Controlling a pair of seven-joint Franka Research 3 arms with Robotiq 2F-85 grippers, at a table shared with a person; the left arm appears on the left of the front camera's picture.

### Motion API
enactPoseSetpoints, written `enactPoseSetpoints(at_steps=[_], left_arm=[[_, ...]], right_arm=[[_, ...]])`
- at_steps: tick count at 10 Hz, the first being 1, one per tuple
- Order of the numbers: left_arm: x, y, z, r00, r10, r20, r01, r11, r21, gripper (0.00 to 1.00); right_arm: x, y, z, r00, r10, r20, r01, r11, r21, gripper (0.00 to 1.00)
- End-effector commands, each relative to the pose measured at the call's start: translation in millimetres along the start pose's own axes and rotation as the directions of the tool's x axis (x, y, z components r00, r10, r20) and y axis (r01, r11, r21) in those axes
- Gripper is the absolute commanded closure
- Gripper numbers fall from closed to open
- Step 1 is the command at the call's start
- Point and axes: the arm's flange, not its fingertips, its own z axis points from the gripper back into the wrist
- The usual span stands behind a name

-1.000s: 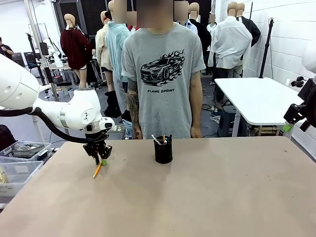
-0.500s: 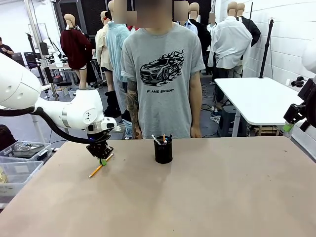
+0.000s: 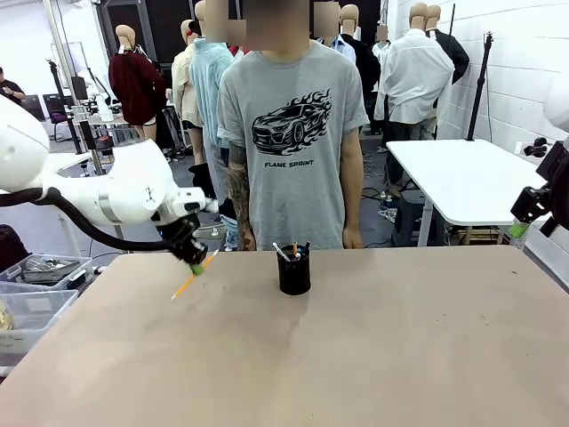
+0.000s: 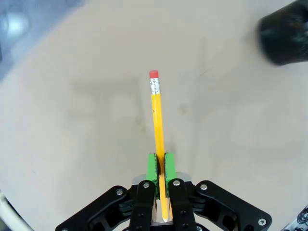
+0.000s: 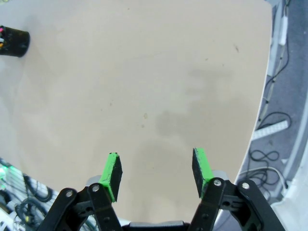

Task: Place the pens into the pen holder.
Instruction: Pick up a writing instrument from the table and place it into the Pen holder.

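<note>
Front view shows the left claw [image 3: 197, 264] up in the air over the far left part of the counter [image 3: 373, 356]. A second ago it was low, with the yellow pencil [image 3: 191, 279] touching the counter top. Now the pencil has been lifted clear and hangs at a slant below the claw. The arm has also turned and swung a little toward the pen holder [image 3: 294, 272].

Left wrist view shows the claw pinched tight on the pencil [image 4: 157, 139]. The two green pads [image 4: 152, 167] press on it from both sides, around the middle of its length. The pink rubber end points away from the claw. The pen holder [image 4: 284, 37] is a dark blur in the top right corner of that view, well apart from the pencil.

The pen holder stands near the far edge of the counter, about the middle, in front of the person [image 3: 292, 133]. A few pens [image 3: 283, 252] already stick out of its top.

The right claw [image 5: 156, 173] is wide open and holds nothing. It hangs above the bare counter by the right edge.

So the pick-up looks done. What is likely next is to carry the pencil over to the cup and drop it in. The grip is near the middle, but the pencil may still swing or slip.
</note>
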Motion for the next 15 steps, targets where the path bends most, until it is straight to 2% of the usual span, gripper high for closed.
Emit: enactPoseSetpoints(at_steps=[1,2,3,4,5,6,7,8,10,13,15], left_arm=[[-14.6,-5.0,37.5,0.953,-0.16,0.257,0.221,0.948,-0.23,1.0],[-12.0,-5.4,45.6,0.925,-0.187,0.331,0.276,0.93,-0.244,1.0],[-3.5,-12.5,51.0,0.91,-0.222,0.35,0.311,0.924,-0.223,1.0],[10.5,-14.7,46.0,0.976,-0.132,0.172,0.124,0.991,0.059,1.0],[17.5,-31.1,61.7,0.93,-0.167,0.328,0.221,0.966,-0.136,1.0],[17.5,-31.1,61.7,0.93,-0.167,0.328,0.221,0.966,-0.136,1.0],[14.7,-25.5,58.4,0.934,-0.184,0.307,0.221,0.971,-0.09,1.0],[17.2,-29.3,56.3,0.905,-0.166,0.391,0.257,0.946,-0.195,1.0],[20.8,-36.2,58.1,0.833,-0.096,0.545,0.319,0.888,-0.33,1.0],[48.3,-44.8,46.8,0.739,0.009,0.674,0.343,0.856,-0.388,1.0],[67.4,-65.9,20.4,0.694,0.004,0.72,0.402,0.827,-0.393,1.0]], right_arm=[[-2.3,1.5,-1.4,1.0,0.0,-0.001,0.0,1.0,-0.004,0.26],[-2.3,1.5,-1.4,1.0,0.0,-0.001,0.0,1.0,-0.004,0.26],[-2.3,1.5,-1.4,1.0,0.0,-0.001,0.0,1.0,-0.004,0.26],[-2.3,1.5,-1.4,1.0,0.0,-0.001,0.0,1.0,-0.004,0.26],[-2.3,1.5,-1.4,1.0,0.0,-0.001,0.0,1.0,-0.004,0.26],[-2.3,1.5,-1.4,1.0,0.0,-0.001,0.0,1.0,-0.004,0.26],[-2.3,1.5,-1.4,1.0,0.0,-0.001,0.0,1.0,-0.004,0.26],[-2.3,1.5,-1.4,1.0,0.0,-0.001,0.0,1.0,-0.004,0.26],[-2.3,1.5,-1.4,1.0,0.0,-0.001,0.0,1.0,-0.004,0.26],[-2.3,1.5,-1.4,1.0,0.0,-0.001,0.0,1.0,-0.004,0.26],[-2.3,1.5,-1.4,1.0,0.0,-0.001,0.0,1.0,-0.004,0.26]])
